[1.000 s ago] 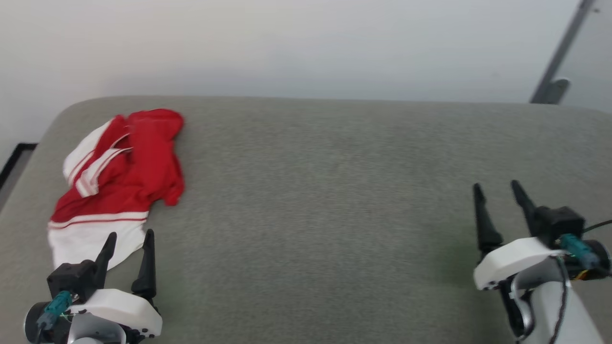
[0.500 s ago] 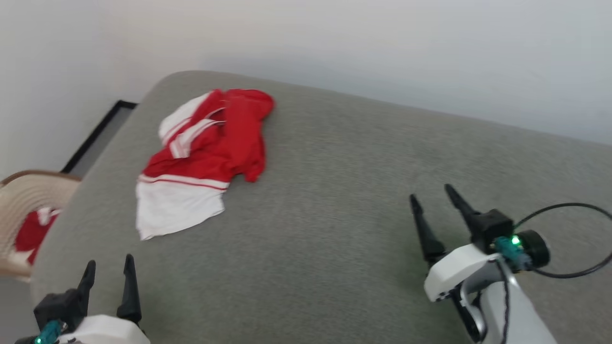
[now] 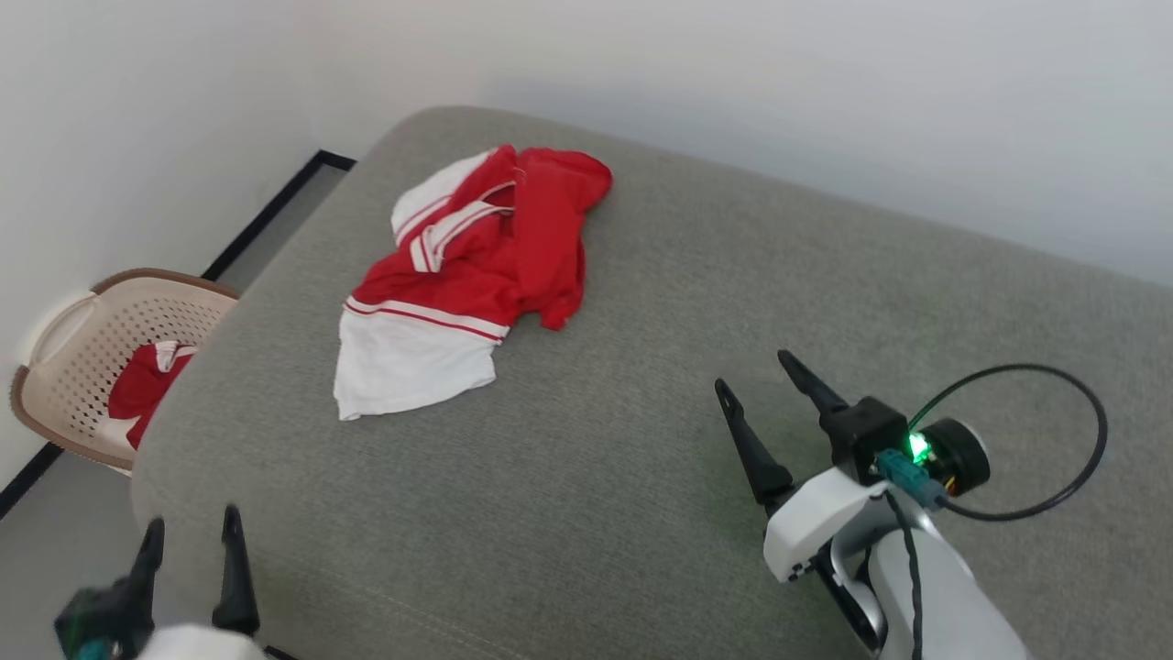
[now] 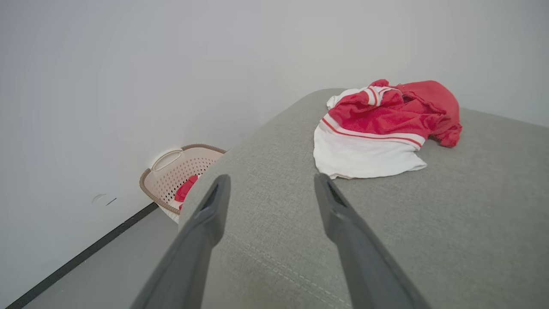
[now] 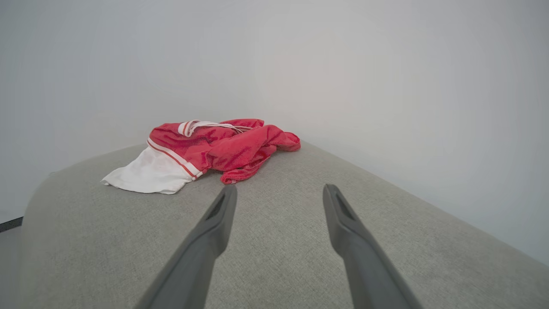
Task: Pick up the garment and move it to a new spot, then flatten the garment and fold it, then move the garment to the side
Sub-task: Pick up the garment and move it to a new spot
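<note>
Sitting on the floor [image 3: 55,513] at far left, beside the rounded end of the cushion [image 3: 641,412], is a beige perforated plastic basket [image 3: 197,316] with a brown rim and a red-and-white cloth [image 3: 142,390] bunched inside. The head view looks down into it, while the left wrist view catches it from the side and shows 1 handle slot. A black strip [image 3: 266,215] runs along the foot of the white wall [image 3: 137,110]. The left gripper [image 3: 192,516] hangs at the cushion's near left corner, its 2 dark tapered fingers spread wide and holding nothing. The cushion is grey woven fabric; the left wrist view makes out a stitched seam near its front edge. The garment [image 3: 476,266] lies crumpled on the cushion's far left part, well apart from both grippers. Its red folds are heaped up with striped trim on top, and a flat white panel spreads toward the near side. In the right wrist view the heap reads low and rumpled against the wall. The right gripper [image 3: 755,370] hovers over the cushion at right, fingers wide and empty. A black cable [image 3: 1090,440] loops from its wrist beside a green light [image 3: 915,446].
</note>
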Available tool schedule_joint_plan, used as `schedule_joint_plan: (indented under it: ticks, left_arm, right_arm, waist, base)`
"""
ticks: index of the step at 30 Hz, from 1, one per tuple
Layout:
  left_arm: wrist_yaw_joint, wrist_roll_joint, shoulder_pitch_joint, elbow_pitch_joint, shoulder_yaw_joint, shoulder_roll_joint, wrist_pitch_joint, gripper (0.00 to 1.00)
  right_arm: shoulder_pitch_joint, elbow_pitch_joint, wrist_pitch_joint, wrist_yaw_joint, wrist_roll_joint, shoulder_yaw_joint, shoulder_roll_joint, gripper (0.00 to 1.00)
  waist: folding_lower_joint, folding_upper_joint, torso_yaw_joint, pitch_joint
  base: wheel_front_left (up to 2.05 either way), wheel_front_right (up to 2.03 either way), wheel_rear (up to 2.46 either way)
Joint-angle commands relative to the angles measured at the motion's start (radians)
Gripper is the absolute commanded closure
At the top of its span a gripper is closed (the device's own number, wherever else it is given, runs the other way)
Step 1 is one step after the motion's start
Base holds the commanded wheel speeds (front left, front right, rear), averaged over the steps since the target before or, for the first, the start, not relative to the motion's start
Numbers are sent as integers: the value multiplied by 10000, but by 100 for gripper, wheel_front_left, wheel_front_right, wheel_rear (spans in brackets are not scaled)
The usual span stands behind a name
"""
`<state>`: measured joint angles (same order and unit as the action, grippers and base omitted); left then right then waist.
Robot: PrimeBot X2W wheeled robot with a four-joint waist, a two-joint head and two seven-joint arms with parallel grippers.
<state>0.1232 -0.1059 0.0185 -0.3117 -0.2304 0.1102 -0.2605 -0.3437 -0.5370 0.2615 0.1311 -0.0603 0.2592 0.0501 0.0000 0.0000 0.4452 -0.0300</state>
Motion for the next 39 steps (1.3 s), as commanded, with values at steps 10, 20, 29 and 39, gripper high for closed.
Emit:
schedule_joint_plan:
  ticks: [10,20,29,39]
  left_arm:
    - [64,-1241,-3776,-952,2676,2416,-63,0]
    - [62,-5053,-7764,-3740,7307,5817,1075,0]
    - [61,-8774,-9352,-4889,9988,8015,3652,0]
    - [69,-10614,-9567,-5085,11542,8385,3868,100]
  right_arm:
    - [-1408,-18,50,-7,713,-18,20,0]
    - [-2298,559,52,-7,762,140,15,0]
    - [-2379,1377,50,-7,649,369,4,0]
    - [-2022,1884,37,-7,727,367,16,0]
  waist:
    - [0,0,-1631,-2545]
    - [0,0,-3150,-4259]
    - [0,0,-4281,-5030]
    - [0,0,-4538,-5029]
  base:
    - [0,0,0]
    - [0,0,0]
    - [0,0,0]
    - [0,0,0]
